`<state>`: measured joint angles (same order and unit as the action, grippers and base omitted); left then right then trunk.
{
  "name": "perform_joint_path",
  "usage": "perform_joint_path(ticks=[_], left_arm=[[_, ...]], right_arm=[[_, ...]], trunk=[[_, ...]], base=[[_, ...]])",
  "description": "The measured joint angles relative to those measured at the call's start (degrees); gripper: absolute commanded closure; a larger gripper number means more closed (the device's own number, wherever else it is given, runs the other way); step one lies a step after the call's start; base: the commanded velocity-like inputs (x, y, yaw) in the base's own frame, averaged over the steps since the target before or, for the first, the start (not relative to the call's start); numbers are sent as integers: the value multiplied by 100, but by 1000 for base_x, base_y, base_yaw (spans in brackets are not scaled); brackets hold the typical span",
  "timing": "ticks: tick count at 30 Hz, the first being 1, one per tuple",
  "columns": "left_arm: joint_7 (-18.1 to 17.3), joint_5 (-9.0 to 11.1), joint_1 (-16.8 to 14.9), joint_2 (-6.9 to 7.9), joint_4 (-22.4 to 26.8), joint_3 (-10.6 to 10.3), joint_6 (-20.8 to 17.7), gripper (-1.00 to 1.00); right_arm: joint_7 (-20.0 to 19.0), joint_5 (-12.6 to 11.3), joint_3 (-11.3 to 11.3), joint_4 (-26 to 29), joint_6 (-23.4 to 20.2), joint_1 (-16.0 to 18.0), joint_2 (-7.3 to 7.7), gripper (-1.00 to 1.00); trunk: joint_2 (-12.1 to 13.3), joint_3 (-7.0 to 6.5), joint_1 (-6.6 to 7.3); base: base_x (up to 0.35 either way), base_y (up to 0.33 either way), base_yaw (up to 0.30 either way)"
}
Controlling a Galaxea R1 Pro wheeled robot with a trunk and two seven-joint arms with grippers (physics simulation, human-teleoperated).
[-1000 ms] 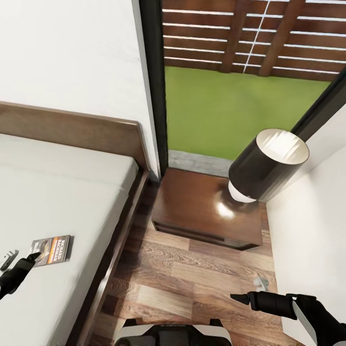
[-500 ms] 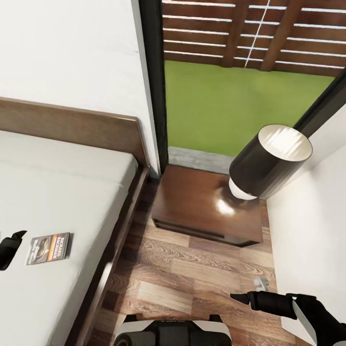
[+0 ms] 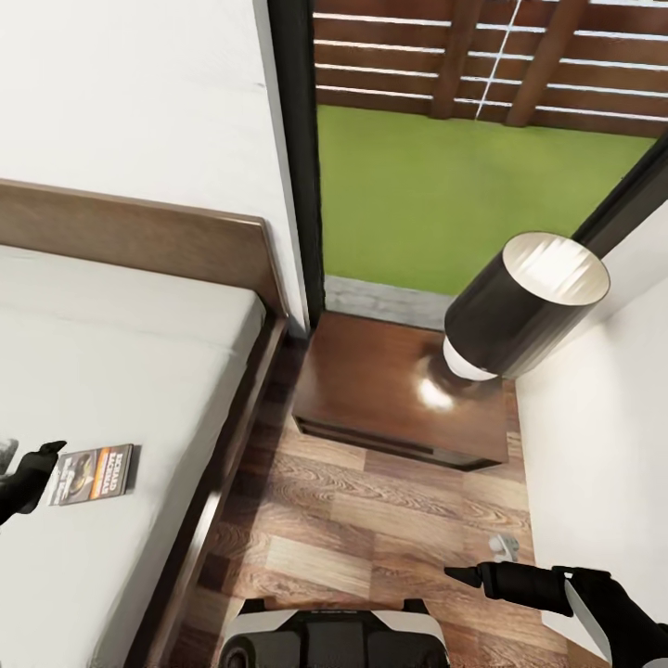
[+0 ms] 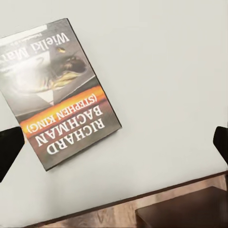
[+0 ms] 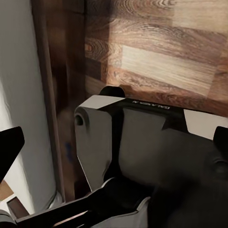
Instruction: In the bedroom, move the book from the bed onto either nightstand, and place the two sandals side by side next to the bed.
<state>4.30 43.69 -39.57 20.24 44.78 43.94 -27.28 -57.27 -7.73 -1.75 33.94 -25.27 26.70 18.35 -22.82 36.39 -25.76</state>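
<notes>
**Book on the mattress, left gripper beside it**

Head view: the book [image 3: 93,461] lies flat on the bed [image 3: 121,371], just right of the left gripper [image 3: 32,468]; the nightstand [image 3: 390,394] with a lamp [image 3: 520,311] stands near the centre; the right gripper [image 3: 478,571] hovers over the floor [image 3: 371,529], spread unclear.

Left wrist view: fingertips [image 4: 9,147] wide apart, holding nothing, one beside the book's edge.

Right wrist view: fingertips apart, empty, above the robot base [image 5: 142,142].

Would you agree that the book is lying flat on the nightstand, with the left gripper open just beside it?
Not quite: the book is lying flat on the bed's off-white mattress, not on the nightstand, whose top carries a lamp. The head view shows this. The rest holds: the left gripper is open just beside it, as the left wrist view shows.
</notes>
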Motion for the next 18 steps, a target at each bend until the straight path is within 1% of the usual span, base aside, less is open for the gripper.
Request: perform_joint_path(ticks=[4, 8, 11, 18], left_arm=[[-1, 16, -3, 3, -204, 44, -5, -100], [-17, 19, -3, 4, -262, 198, -11, -100], [-33, 14, -4, -5, -262, 211, -13, -100], [-27, 10, -4, -72, -227, 163, -38, -100]], right_arm=[[-6, -7, 1, 10, -5, -1, 0, -100], [-11, -19, -5, 38, -16, -1, 7, -100], [-11, -7, -1, 40, -16, 0, 3, -100], [-8, 9, 12, 42, -15, -1, 1, -100]], trunk=[[0, 36, 0], [0, 72, 0], [0, 99, 0], [0, 163, 0]], base=[[0, 0, 0], [0, 0, 0], [0, 0, 0], [0, 0, 0]])
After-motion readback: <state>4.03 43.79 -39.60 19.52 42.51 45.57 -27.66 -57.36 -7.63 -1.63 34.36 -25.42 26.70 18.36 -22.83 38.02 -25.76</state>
